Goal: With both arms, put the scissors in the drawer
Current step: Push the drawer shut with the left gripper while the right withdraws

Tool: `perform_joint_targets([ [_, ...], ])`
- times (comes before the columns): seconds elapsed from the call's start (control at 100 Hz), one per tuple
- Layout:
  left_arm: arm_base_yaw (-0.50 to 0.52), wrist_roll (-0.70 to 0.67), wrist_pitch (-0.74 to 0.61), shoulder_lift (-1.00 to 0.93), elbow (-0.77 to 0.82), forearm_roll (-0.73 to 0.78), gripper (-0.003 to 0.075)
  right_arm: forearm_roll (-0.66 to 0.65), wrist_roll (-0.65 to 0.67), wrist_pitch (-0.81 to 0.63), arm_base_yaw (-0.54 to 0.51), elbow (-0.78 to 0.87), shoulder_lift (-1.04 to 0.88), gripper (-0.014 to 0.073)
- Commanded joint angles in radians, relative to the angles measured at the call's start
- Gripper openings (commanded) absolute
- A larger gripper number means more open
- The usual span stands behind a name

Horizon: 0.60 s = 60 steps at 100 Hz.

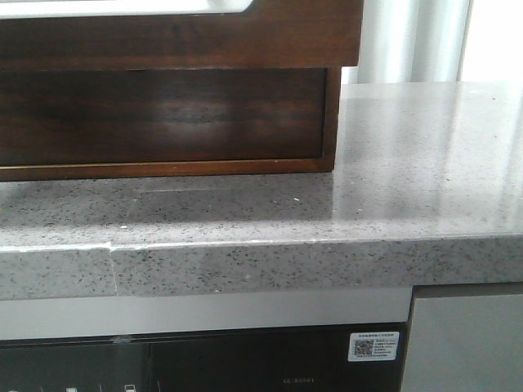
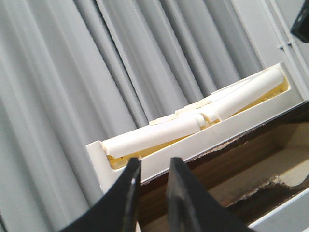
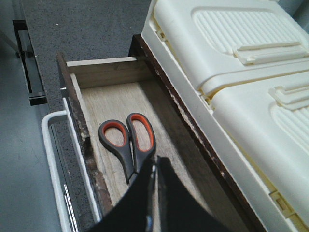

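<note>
Lying inside the drawer [image 3: 125, 92], the scissors [image 3: 129, 138] sit below the right gripper [image 3: 155, 193].

The scissors [image 3: 129, 141] lie in the drawer [image 3: 116, 96] — on its floor.

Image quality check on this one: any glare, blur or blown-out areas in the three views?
Front view: soft overall, a pale glare patch on the glossy drawer front, window at top right blown out. Left wrist view: gripper fingers close and blurred, curtains evenly lit. Right wrist view: the sharpest, scissors clear in the drawer, cream boxes slightly overexposed.
</note>
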Motion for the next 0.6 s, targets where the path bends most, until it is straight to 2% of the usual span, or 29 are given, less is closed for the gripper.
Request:
perform_joint_targets([
  [0.0,-0.008,-0.027,-0.004,-0.019,-0.029,-0.029,0.0005,0.028,0.006,-0.114,0.001,0.052,-0.09,-0.0116],
  [0.08,-0.008,-0.035,0.021,-0.045,-0.029,-0.034,0.0004,0.028,0.006,-0.182,0.001,0.138,-0.151,-0.0116],
  [0.24,-0.008,-0.185,0.112,-0.092,-0.029,-0.078,0.0004,0.028,0.006,-0.416,0.001,0.356,-0.3,-0.0116],
  [0.38,-0.008,-0.187,0.214,-0.128,-0.029,-0.092,0.0004,0.028,0.006,-0.583,0.001,0.561,-0.433,-0.0116],
  [0.52,-0.008,-0.187,0.319,-0.152,-0.029,-0.237,0.0004,0.036,0.006,-0.683,0.001,0.769,-0.571,-0.0116],
  [0.59,-0.008,-0.187,0.354,-0.156,-0.029,-0.263,0.0004,0.065,0.006,-0.711,0.001,0.849,-0.626,-0.0116],
])
